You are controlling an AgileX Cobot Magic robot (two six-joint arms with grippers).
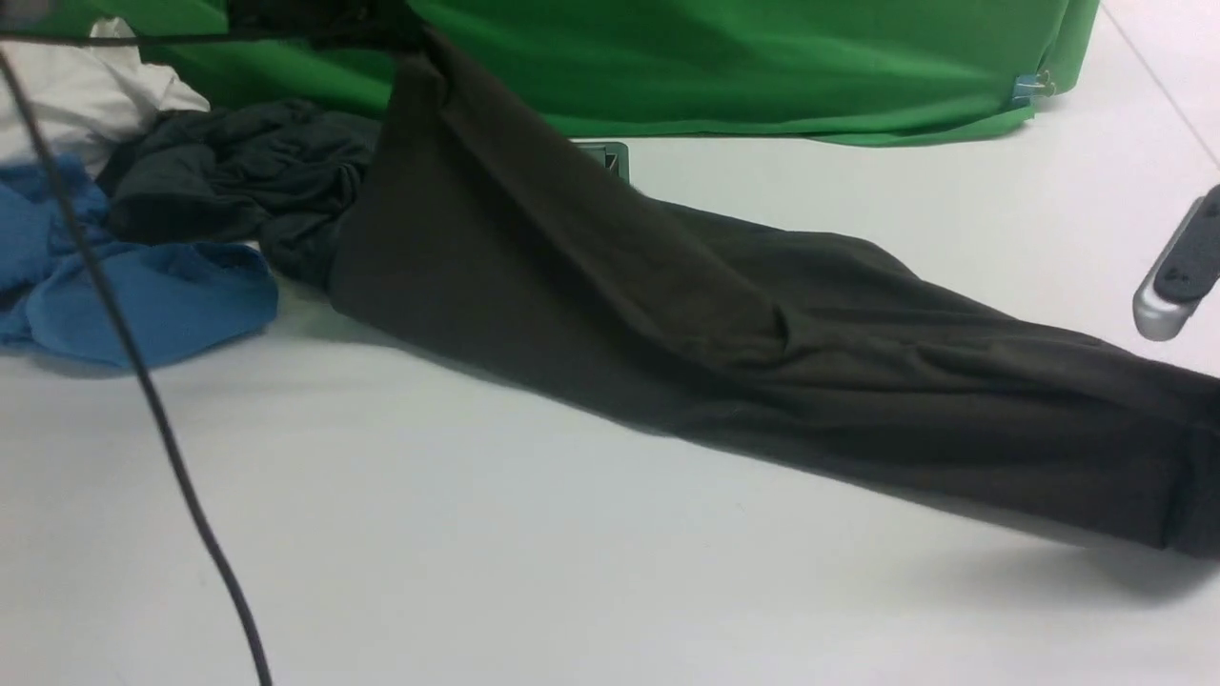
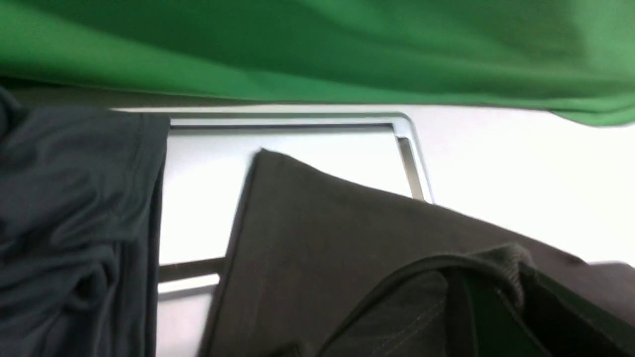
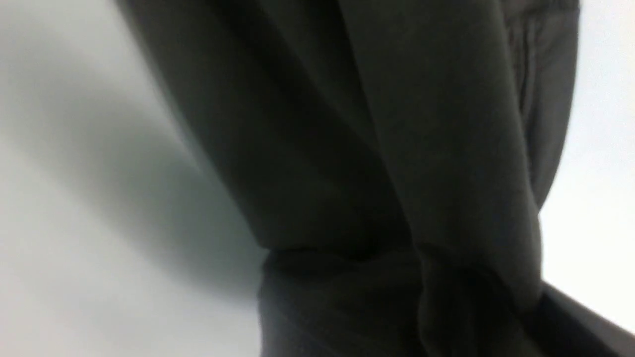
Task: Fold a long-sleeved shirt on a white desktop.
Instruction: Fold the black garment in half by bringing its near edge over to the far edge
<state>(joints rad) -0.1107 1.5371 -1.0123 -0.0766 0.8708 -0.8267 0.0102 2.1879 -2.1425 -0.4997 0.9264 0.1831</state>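
The long-sleeved shirt (image 1: pixel 610 314), dark brownish-black, hangs as a long folded band above the white desktop (image 1: pixel 477 534), from high at the far left down to the right edge. My left gripper holds its raised end at the top of the front view; in the left wrist view the ribbed collar edge (image 2: pixel 506 258) drapes over the jaws and hides them. My right gripper is out of the front view at the right. Its wrist view shows the shirt (image 3: pixel 397 148) bunching into the jaws beside one dark finger (image 3: pixel 585 322).
A dark grey garment (image 1: pixel 238 181), a bright blue shirt (image 1: pixel 143 286) and white cloth (image 1: pixel 86 95) lie piled at the far left. Green cloth backdrop (image 1: pixel 715 57) runs along the back. The silver-framed hatch (image 2: pixel 412 158) sits under the shirt. A black cable (image 1: pixel 143 381) crosses the left foreground. A silver-and-black arm part (image 1: pixel 1182 276) shows at right.
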